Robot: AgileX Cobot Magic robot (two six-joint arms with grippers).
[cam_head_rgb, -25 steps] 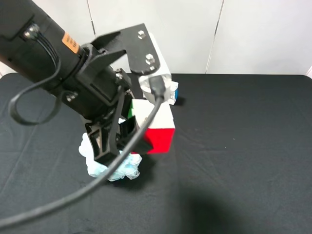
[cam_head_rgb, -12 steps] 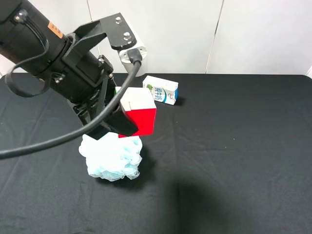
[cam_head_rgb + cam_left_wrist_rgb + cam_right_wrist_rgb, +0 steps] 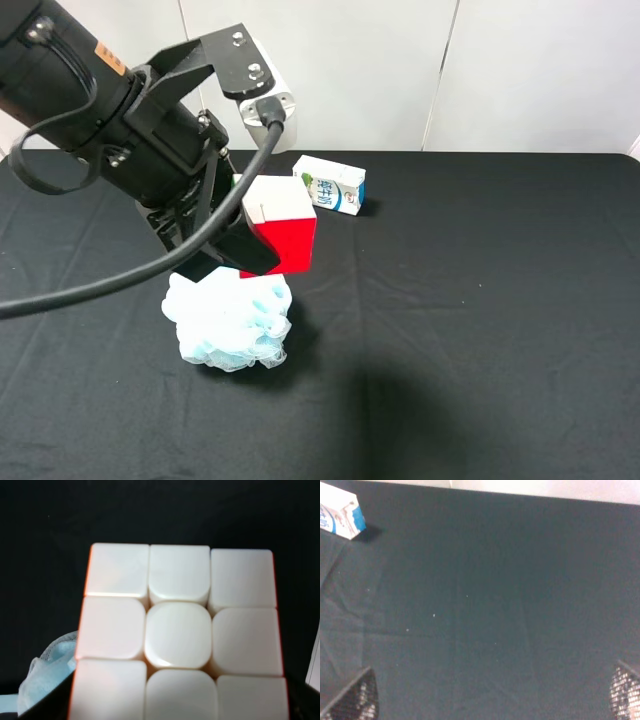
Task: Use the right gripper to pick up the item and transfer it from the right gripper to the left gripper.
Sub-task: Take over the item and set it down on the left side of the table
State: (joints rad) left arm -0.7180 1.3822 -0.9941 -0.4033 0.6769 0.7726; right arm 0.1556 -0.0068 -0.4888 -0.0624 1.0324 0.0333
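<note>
A bulky black robot arm [image 3: 90, 110] with a small orange sticker [image 3: 110, 58] and a thick looping black cable [image 3: 150, 275] carries the left gripper [image 3: 240, 255]. Its black jaws are clamped on the item, a small plastic puzzle cube [image 3: 285, 235] of three-by-three tiles. The cube is held clear of the black cloth-covered table [image 3: 480, 300]. In the high view its red face is turned outward from the jaws and a pale pinkish-white face is on top, with a sliver of green at the edge nearest the wrist. In the left wrist view the cube [image 3: 177, 635] sits squarely between the jaws, and its white face fills most of the picture.

Directly under the left jaws, on the cloth, lies a pale-blue and white mesh bath sponge [image 3: 228, 322]. A corner of it [image 3: 47, 667] shows just beside the cube in the wrist view. Beyond the jaws, further back on the table and apart from the cube, lies a white and blue milk carton [image 3: 332, 185].

The right gripper [image 3: 490, 695] shows only in its own wrist view. Its jaws stand wide apart, the black textured fingertips [image 3: 355, 697] at the two sides with nothing between them but bare dark cloth [image 3: 485, 605]. The milk carton [image 3: 337, 512] lies well ahead of these jaws, off to one side.
</note>
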